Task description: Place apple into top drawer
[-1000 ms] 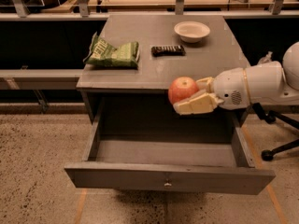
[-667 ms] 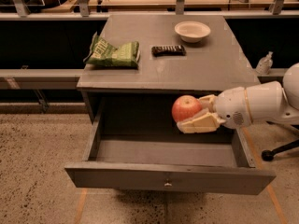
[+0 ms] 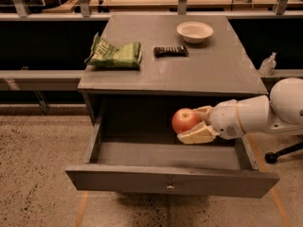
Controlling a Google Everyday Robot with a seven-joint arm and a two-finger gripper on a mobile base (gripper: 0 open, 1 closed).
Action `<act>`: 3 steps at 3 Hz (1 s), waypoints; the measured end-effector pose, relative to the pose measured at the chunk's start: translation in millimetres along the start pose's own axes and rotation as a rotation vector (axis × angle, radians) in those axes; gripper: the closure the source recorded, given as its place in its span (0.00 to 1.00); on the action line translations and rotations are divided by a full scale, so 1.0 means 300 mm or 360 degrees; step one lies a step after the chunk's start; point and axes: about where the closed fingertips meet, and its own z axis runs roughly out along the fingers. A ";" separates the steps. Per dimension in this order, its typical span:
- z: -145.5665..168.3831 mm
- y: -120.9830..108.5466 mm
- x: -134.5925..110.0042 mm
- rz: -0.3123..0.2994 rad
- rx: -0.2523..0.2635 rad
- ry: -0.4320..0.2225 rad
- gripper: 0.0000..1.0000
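Note:
The red apple (image 3: 185, 120) is held in my gripper (image 3: 193, 125), which reaches in from the right on a white arm. The cream fingers (image 3: 197, 135) are shut on the apple, one above and behind it, one below. The apple hangs inside the open top drawer (image 3: 165, 181), over its right half and a little above the drawer floor. The drawer is pulled far out, its grey front panel toward the camera with a small round knob (image 3: 170, 187) at its centre.
On the cabinet top (image 3: 213, 70) lie a green chip bag (image 3: 115, 56), a dark snack bar (image 3: 170, 51) and a white bowl (image 3: 194, 31). A small bottle (image 3: 268, 64) stands on a ledge at right. A chair base (image 3: 279, 155) is on the floor at right.
My gripper has moved down with the apple, from level with the cabinet's top edge into the open drawer space. The drawer has not moved.

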 end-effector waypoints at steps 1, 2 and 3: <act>0.058 -0.010 0.037 0.0025 -0.0002 0.0030 1.00; 0.193 -0.043 0.105 0.0053 -0.0057 0.0067 1.00; 0.348 -0.060 0.158 0.0058 -0.0121 0.0074 0.87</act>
